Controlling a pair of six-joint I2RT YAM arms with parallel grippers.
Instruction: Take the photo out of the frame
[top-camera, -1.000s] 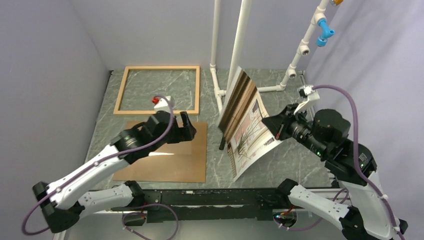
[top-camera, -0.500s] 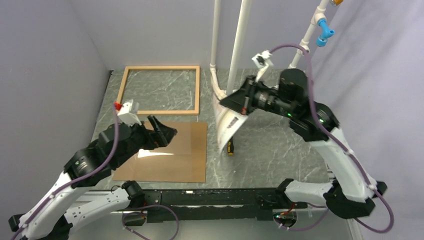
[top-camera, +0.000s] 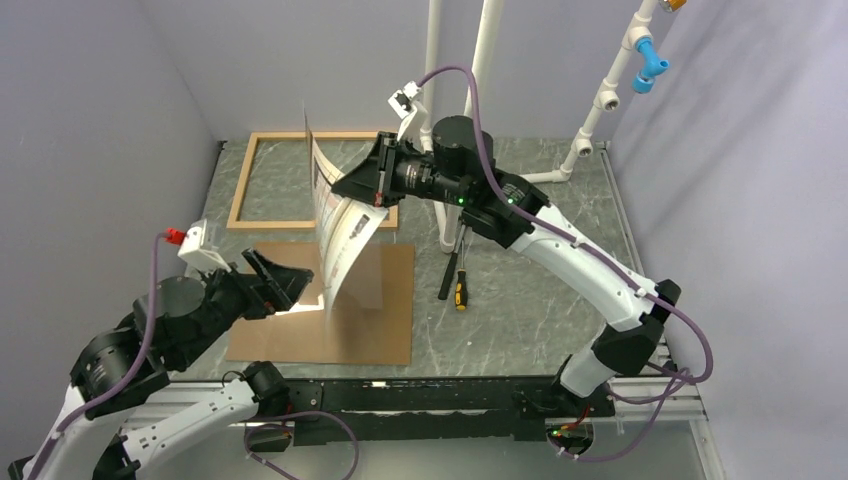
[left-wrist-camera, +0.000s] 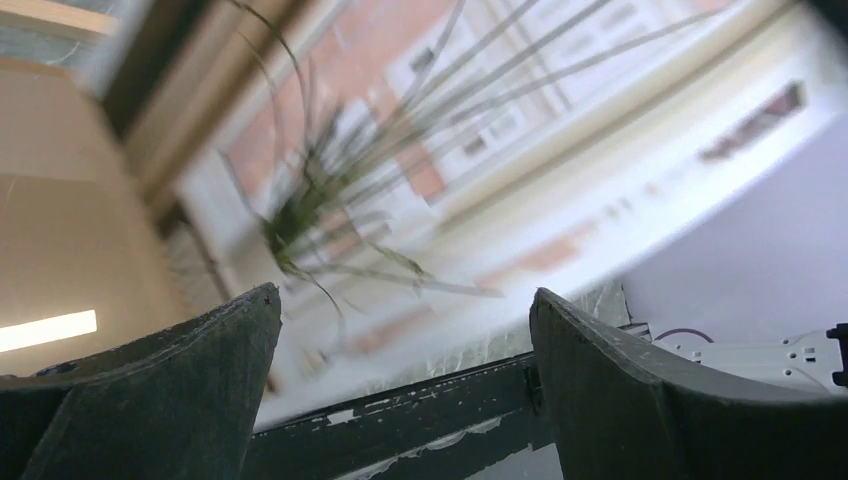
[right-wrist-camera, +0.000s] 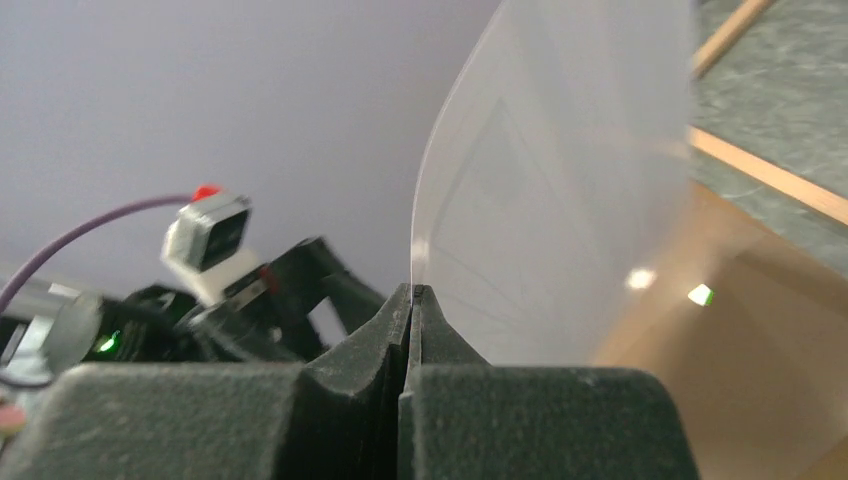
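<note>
Photo (top-camera: 338, 222) swung left; wrist view shows pinch.

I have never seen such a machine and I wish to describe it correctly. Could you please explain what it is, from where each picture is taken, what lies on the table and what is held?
These are two robot arms bolted at the near edge of a table. One picture comes from a camera above and behind them; the other two from a camera on each wrist, showing that arm's own fingers. The right gripper is shut on the edge of the photo and holds it lifted off the table. The left gripper is open and empty, facing the photo. On the table lie an empty wooden frame, a brown backing board and two tools.
</note>
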